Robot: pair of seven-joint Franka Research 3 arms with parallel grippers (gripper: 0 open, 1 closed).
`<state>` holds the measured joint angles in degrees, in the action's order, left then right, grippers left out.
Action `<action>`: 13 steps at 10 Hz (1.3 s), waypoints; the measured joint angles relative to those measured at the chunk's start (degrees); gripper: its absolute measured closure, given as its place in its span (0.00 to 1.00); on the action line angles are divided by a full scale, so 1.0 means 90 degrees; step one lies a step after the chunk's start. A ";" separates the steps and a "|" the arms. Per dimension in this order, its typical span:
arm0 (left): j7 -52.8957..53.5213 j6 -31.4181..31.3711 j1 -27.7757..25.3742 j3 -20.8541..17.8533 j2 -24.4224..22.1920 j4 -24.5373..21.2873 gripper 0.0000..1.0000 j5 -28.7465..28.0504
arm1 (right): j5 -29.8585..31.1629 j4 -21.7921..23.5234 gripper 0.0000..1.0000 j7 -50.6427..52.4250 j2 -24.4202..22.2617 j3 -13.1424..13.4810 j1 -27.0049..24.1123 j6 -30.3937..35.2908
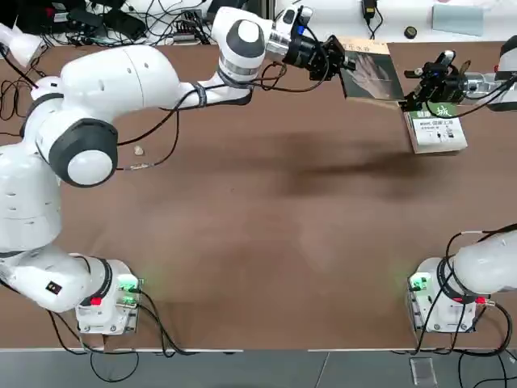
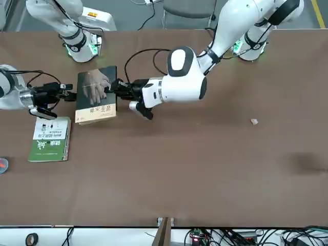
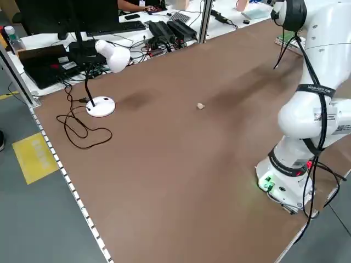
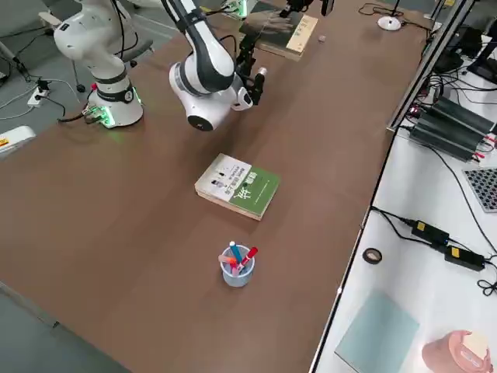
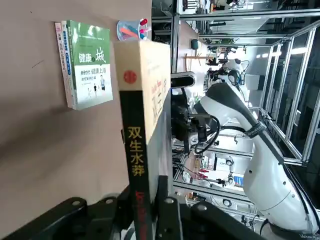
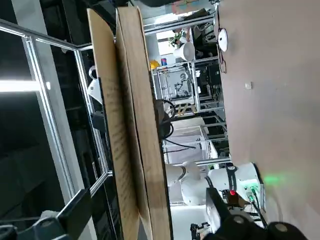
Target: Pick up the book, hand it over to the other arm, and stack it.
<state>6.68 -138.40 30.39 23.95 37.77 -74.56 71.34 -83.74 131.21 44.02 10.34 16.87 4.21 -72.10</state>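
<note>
The left arm's fingers (image 5: 163,195) were clamped on the book (image 5: 145,125) at its spine, over the far part of the bench. The right arm's fingers (image 6: 216,205) stood wide apart on either side of the page edges, with nothing pinched between them as far as the right wrist view showed.

The book hung above the bench (image 1: 242,202) between the two arms, its spine in the left arm's grip and its loose edge toward the right arm. That edge had parted: the right wrist view showed a gap between two blocks of pages. It looked like a fairly light paperback, stiff along the spine but floppy at the opening side, and its smooth cover might slip under a weak pinch.

The sound hold for the right arm would be flat across both covers, well in from the page edges, so that the split halves closed together. Catching only one half could fan the pages, bend a cover or let the book swing. The left arm ought to let go only once that second grip was firm.

Beyond, on the right arm's side of the bench, lay the green-and-white books (image 4: 237,185), the likely place to stack it, with a cup of pens (image 4: 237,268) near them.
</note>
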 joint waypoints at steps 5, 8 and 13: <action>0.0000 -0.0012 0.0002 -0.0018 0.0013 0.0024 0.82 0.0000 | -0.0202 0.0008 0.00 0.0000 0.0000 -0.0019 0.0231 0.0002; 0.0000 -0.0016 0.0002 -0.0020 0.0021 0.0039 0.82 0.0000 | -0.0476 0.0022 0.00 0.0000 0.0002 -0.0055 0.0385 0.0001; 0.0000 -0.0018 0.0002 -0.0020 0.0054 0.0061 0.82 0.0000 | -0.0816 0.0045 0.03 0.0000 0.0078 -0.0265 0.0570 -0.0016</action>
<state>6.68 -138.56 30.41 23.77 38.25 -74.02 71.34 -91.09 131.61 44.02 11.04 14.49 9.34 -72.24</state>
